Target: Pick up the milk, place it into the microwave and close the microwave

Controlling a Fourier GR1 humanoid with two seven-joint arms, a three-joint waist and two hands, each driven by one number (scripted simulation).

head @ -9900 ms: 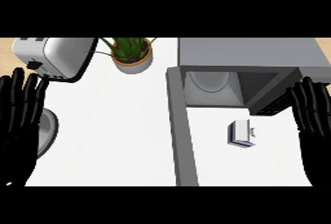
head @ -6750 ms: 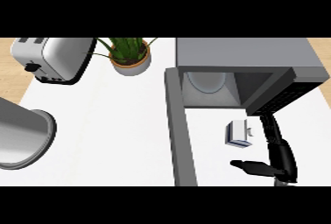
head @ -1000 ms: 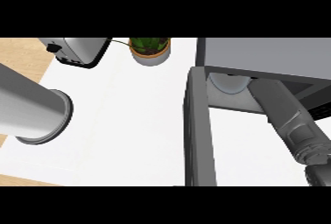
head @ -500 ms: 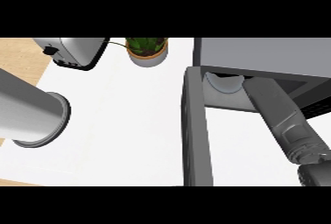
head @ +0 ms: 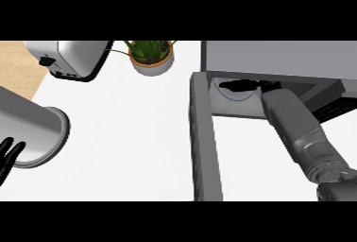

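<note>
Now right arm deep in microwave, milk not visible.

Right forearm (head: 300,127) runs up from the lower right edge into the open microwave (head: 279,56) cavity, so the right hand (head: 241,86) sits over the round turntable plate (head: 233,94), likely to set the milk down there. Right hand is a dark shape in shadow; cannot tell if the fingers are curled or straight, or whether the carton is in them. Milk probably inside the cavity behind the hand, or hidden by it, but that's a guess. Microwave door (head: 206,142) swung out wide across the white surface (head: 125,132), leaving room for the arm; closing not yet done. Left hand (head: 8,153) at the left edge, fingers straight, holding nothing, beside a grey cylinder. Toaster (head: 70,59) and potted plant (head: 150,56) at the back, well apart from the action.
</note>
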